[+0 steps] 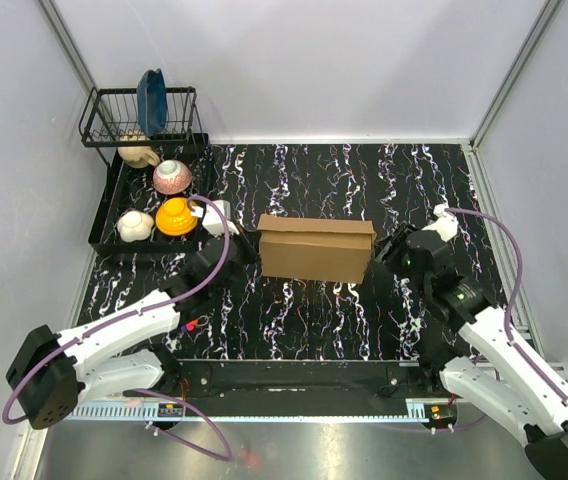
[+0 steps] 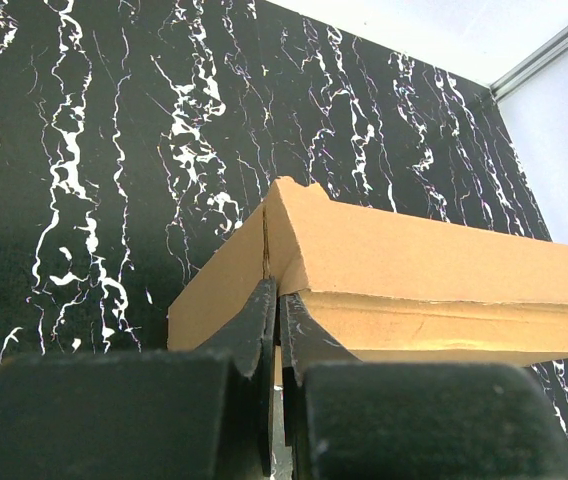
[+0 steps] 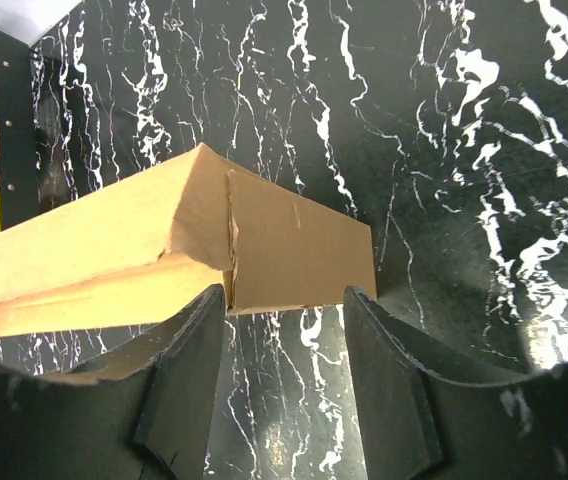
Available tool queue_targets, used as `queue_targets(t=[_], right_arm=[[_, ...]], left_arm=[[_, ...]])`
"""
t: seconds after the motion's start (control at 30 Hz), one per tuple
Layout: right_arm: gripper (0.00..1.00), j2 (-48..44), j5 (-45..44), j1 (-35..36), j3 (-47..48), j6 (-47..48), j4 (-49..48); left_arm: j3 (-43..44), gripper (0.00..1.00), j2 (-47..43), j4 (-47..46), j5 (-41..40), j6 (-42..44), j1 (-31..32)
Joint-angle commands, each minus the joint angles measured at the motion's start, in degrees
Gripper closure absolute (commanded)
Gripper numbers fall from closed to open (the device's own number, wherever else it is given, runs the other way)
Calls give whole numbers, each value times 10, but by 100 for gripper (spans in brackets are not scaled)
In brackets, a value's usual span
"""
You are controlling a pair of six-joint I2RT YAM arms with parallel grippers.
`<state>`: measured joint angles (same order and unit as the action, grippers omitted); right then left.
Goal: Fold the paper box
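The paper box (image 1: 316, 250) is brown cardboard, folded into a closed oblong, and lies in the middle of the black marbled table. My left gripper (image 1: 249, 248) is at its left end. In the left wrist view the fingers (image 2: 277, 292) are pressed together on the edge of the box (image 2: 414, 255) at its near corner seam. My right gripper (image 1: 389, 250) is at the box's right end. In the right wrist view it (image 3: 284, 295) is open, with the box's end wall (image 3: 294, 250) just beyond the fingertips and the left finger (image 3: 189, 350) against the corner.
A black dish rack (image 1: 104, 225) stands at the back left with a pink bowl (image 1: 172, 176), an orange bowl (image 1: 176, 216), white cups and a blue plate (image 1: 151, 100). Its corner shows in the right wrist view (image 3: 4, 110). Enclosure walls surround the table.
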<state>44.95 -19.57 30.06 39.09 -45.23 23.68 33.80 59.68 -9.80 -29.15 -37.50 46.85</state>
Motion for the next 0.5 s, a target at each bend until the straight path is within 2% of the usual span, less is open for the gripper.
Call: queue_targets(t=[0.0,0.17,0.27,0.3,0.33,0.47], right_arm=[[42,-43,-19,-2,82,67,83],[44,-41,-21,-2,142,110,38],[64,-14,0,-3,136,137,-44],[82,-1,16,-2,130,139,-81],[87,16,27,-3,131,140,-96],[99,99,74,-3,113,139,-151]], left_arm=[[-9,100,25,112,3,15,0],[-8,100,25,114,1,15,0],[-9,100,25,112,1,14,0],[-10,100,26,111,3,12,-1],[-11,100,27,111,4,10,0],[-14,100,25,109,7,7,0]])
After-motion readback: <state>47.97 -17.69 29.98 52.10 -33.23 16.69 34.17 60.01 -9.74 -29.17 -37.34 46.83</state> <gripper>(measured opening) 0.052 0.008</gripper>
